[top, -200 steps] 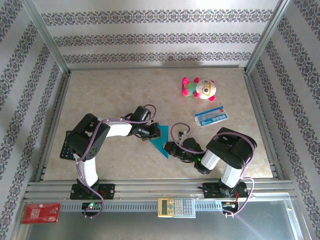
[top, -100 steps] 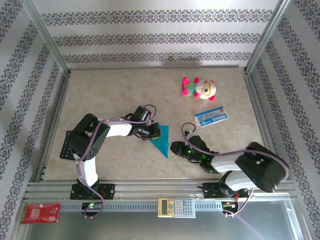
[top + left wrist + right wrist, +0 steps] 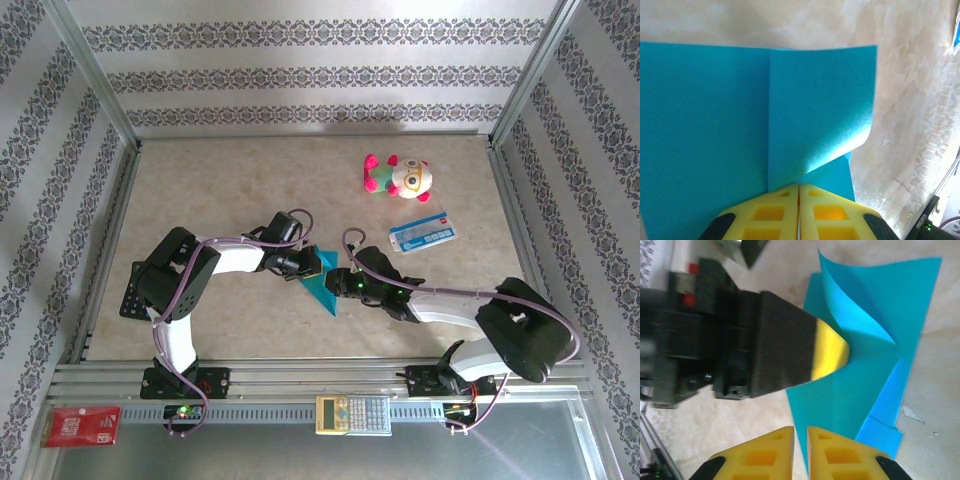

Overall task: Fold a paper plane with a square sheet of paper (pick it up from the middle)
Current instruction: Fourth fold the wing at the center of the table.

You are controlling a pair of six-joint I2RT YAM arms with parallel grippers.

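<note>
Your desk (image 3: 230, 190) was a pale marbled slab boxed in by striped, patterned walls. Nearest you, on the metal rail in front, lay a calculator (image 3: 352, 414) and, far to the left, a red card (image 3: 82, 425). Just beyond the arm bases, your two hands faced each other at mid-desk over the teal sheet of paper (image 3: 323, 293). It was partly folded, with one flap curling up off the surface. Your left hand (image 3: 798, 186) had its yellow fingers pressed flat together on the sheet's fold. Your right hand (image 3: 800, 429) stood narrow, with only a thin slit between its fingers and the sheet's edge running toward that slit. It was not yet gripping the paper. Farther back on the right lay a white-and-blue printed card (image 3: 421, 232), and beyond it a plush toy (image 3: 398, 177).
</note>
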